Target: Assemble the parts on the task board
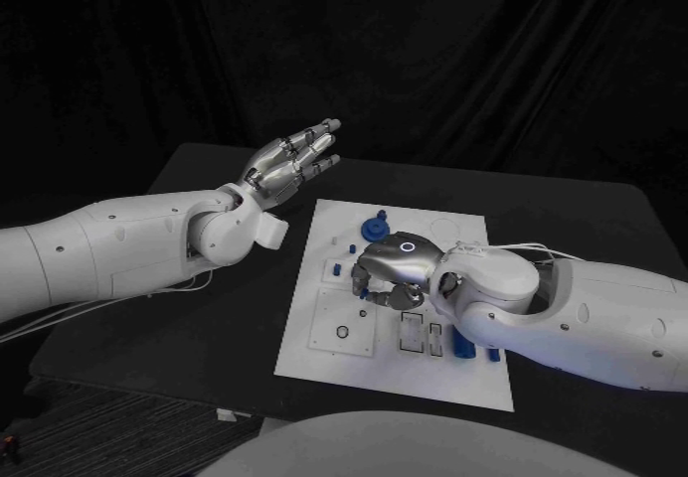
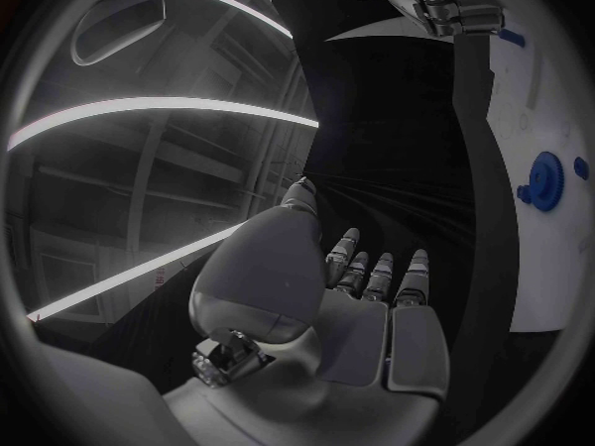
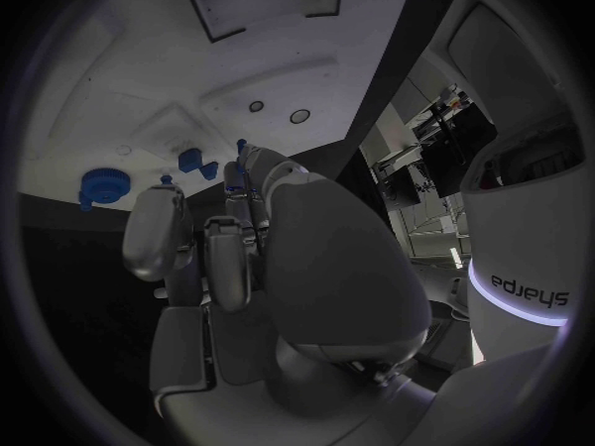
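Note:
The white task board (image 1: 344, 328) lies in the middle of the black table. A round blue part (image 1: 376, 228) stands near its far edge, and more blue parts (image 1: 461, 344) lie by its right side. My right hand (image 1: 390, 270) hovers low over the board's middle with its fingers bent down toward the plate. In the right wrist view the fingers (image 3: 227, 253) are apart with nothing between them, and their tips are close to small blue parts (image 3: 189, 160) and the round part (image 3: 102, 185). My left hand (image 1: 294, 159) is raised off the board's far left corner, fingers stretched and holding nothing.
Small slots and a ring mark (image 1: 344, 333) show on the board's near half. The black table (image 1: 215, 298) extends left of the board under my left arm. The left wrist view shows the board's edge (image 2: 545, 268) with the round blue part (image 2: 543, 178).

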You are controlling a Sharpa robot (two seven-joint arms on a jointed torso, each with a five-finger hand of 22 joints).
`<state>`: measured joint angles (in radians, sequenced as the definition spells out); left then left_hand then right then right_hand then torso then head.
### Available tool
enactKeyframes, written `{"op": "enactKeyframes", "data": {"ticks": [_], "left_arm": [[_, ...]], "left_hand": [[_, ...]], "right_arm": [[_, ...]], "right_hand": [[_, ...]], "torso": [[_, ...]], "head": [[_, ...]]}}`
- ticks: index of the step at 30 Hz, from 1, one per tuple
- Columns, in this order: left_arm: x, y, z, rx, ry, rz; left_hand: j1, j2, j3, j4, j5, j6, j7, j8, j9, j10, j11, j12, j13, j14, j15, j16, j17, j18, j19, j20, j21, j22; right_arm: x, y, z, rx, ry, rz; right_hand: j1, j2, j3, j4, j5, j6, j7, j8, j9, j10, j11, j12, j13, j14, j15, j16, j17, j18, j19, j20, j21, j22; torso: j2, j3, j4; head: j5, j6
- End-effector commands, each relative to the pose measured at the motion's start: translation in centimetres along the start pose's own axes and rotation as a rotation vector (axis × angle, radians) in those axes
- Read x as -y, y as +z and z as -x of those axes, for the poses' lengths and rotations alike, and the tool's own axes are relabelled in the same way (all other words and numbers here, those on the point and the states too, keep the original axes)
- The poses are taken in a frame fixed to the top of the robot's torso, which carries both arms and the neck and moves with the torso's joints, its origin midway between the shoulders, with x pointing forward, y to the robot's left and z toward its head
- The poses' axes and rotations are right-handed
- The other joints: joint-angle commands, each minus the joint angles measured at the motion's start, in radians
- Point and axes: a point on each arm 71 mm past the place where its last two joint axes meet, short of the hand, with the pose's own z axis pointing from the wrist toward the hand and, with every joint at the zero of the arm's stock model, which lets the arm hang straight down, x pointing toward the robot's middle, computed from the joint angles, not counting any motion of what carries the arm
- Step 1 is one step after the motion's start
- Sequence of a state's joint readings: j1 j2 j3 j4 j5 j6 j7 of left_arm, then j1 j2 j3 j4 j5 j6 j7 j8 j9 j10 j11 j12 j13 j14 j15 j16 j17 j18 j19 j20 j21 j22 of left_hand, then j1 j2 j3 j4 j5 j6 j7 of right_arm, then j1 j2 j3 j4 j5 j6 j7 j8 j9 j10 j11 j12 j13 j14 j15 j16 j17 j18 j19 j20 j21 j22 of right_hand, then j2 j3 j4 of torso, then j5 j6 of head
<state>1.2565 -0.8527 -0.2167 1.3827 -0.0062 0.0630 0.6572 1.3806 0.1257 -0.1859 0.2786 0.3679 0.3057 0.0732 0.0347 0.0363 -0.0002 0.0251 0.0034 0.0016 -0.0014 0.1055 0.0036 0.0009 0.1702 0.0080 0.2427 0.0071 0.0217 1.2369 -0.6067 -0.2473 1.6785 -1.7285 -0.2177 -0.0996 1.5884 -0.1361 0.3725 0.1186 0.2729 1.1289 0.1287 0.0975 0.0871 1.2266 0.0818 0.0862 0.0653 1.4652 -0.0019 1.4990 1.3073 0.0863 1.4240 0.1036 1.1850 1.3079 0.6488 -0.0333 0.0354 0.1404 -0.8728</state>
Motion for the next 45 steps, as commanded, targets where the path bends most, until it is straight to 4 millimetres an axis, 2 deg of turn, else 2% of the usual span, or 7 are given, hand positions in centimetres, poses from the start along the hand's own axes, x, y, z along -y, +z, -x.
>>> {"op": "enactKeyframes", "data": {"ticks": [1, 9, 39, 45], "left_arm": [[0.0, 0.0, -0.2, -0.009, -0.014, -0.008], [-0.1, 0.0, -0.2, -0.012, -0.017, -0.002], [-0.3, 0.0, -0.4, -0.02, -0.024, 0.01], [-0.4, 0.0, -0.4, -0.021, -0.025, 0.012]], "left_hand": [[-0.002, 0.01, -0.006, 0.001, 0.006, 0.004, 0.0, 0.006, 0.001, 0.0, 0.007, -0.003, -0.002, 0.001, -0.005, -0.004, -0.001, 0.008, -0.003, -0.001, -0.002, -0.001], [0.0, 0.012, -0.006, 0.0, 0.008, 0.007, 0.001, 0.006, 0.002, 0.0, 0.009, -0.003, -0.002, 0.001, -0.004, -0.004, -0.001, 0.008, -0.003, -0.002, -0.002, -0.001], [0.006, 0.016, -0.008, -0.004, 0.014, 0.031, 0.007, 0.012, 0.005, 0.0, 0.015, -0.003, -0.002, 0.001, -0.002, -0.004, -0.001, 0.008, -0.003, 0.0, -0.002, 0.0], [0.007, 0.017, -0.008, -0.005, 0.014, 0.033, 0.007, 0.012, 0.006, 0.0, 0.016, -0.003, -0.002, 0.001, -0.002, -0.004, -0.001, 0.009, -0.003, 0.0, -0.002, 0.0]], "right_arm": [[-0.2, -0.1, -0.5, -0.038, -0.03, 0.001], [-0.4, -0.1, -1.1, -0.056, -0.023, -0.002], [-0.6, 0.1, -2.1, -0.089, -0.014, -0.005], [-0.7, 0.1, -2.2, -0.094, -0.013, -0.004]], "right_hand": [[0.002, -0.005, 0.007, -0.001, -0.005, 0.001, 0.003, -0.003, -0.001, 0.018, -0.011, 0.001, 0.001, 0.073, -0.004, 0.003, 0.157, -0.01, -0.002, -0.007, 0.004, 0.164], [0.0, -0.006, 0.008, -0.001, -0.008, 0.001, 0.004, -0.004, -0.001, 0.019, -0.011, 0.001, 0.001, 0.073, -0.004, 0.003, 0.157, -0.01, -0.002, -0.007, 0.004, 0.164], [-0.003, -0.007, 0.012, -0.002, -0.012, 0.004, 0.003, -0.004, -0.001, 0.022, -0.012, 0.0, 0.002, 0.072, -0.004, 0.002, 0.155, -0.011, -0.001, -0.006, 0.009, 0.165], [-0.004, -0.008, 0.012, -0.003, -0.013, 0.005, 0.003, -0.004, -0.001, 0.023, -0.012, 0.0, 0.002, 0.071, -0.004, 0.0, 0.153, -0.011, -0.001, -0.006, 0.008, 0.164]], "torso": [[0.0, 0.0009, 0.0004], [0.0, 0.0001, -0.0008], [-0.002, -0.0003, 0.0013], [-0.002, -0.0003, 0.0]], "head": [[0.004, 0.0], [0.013, 0.0], [0.013, 0.0], [0.012, 0.0]]}}
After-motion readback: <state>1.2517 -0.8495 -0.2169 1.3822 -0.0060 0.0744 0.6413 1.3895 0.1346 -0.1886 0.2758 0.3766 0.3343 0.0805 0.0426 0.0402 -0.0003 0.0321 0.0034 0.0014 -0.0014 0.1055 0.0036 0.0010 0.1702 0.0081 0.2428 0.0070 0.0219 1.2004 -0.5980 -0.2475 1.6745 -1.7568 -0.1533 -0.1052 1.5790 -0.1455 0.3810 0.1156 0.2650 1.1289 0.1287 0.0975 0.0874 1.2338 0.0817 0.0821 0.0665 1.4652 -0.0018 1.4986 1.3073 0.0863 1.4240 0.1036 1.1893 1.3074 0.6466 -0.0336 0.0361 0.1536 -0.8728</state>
